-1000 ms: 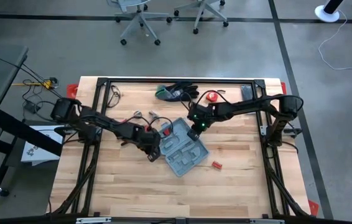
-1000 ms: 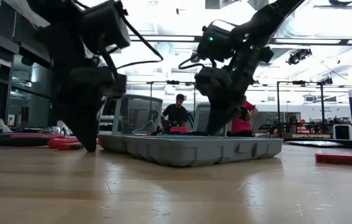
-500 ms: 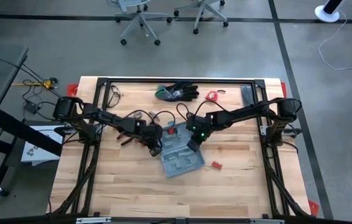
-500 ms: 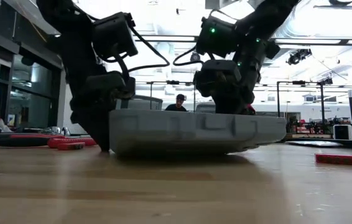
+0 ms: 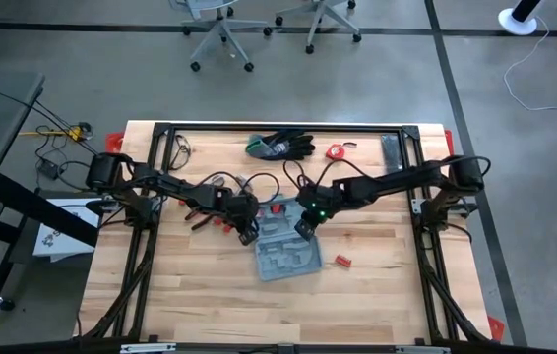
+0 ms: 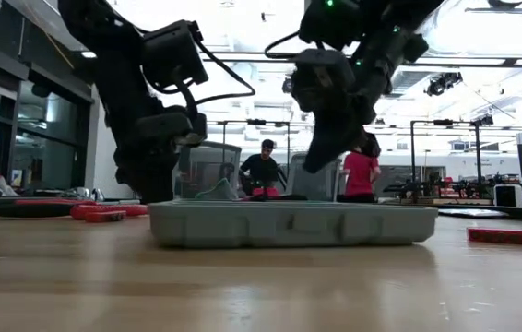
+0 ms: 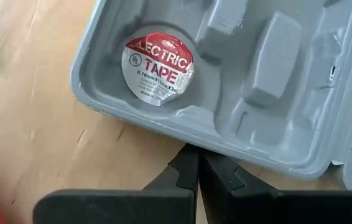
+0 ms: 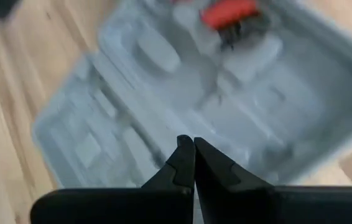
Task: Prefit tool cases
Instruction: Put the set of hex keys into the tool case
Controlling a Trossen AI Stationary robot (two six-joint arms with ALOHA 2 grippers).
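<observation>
The grey-blue tool case (image 5: 286,246) lies open and flat on the wooden table, its moulded recesses facing up (image 7: 269,62). A roll of electrical tape (image 7: 158,67) sits in a round recess near one corner. My left gripper (image 7: 198,152) is shut and stands at the case's left side (image 5: 249,234), by that corner. My right gripper (image 8: 193,146) is shut and hangs above the case's far half (image 5: 303,228). In the low view it (image 6: 313,166) is clear of the case's top edge (image 6: 293,207). My left gripper's shut fingertips (image 7: 188,163) stand against the outside of the case's rim (image 7: 191,140), on the wall next to the tape recess. They slant down from the table's left side. The case rests flat on the table.
Black-and-green gloves (image 5: 280,146), a small red object (image 5: 335,151) and a dark flat bar (image 5: 390,147) lie along the far edge. Red-handled tools (image 5: 210,211) lie left of the case, a small red piece (image 5: 341,261) to its right. People stand in the room behind (image 6: 263,171).
The case has turned about on the table from a diagonal lie to nearly square with the edges, and has shifted a little to the left. It looked tipped up midway and now lies flat. My right gripper has moved toward the near edge and risen; my left has shifted slightly with the case.
</observation>
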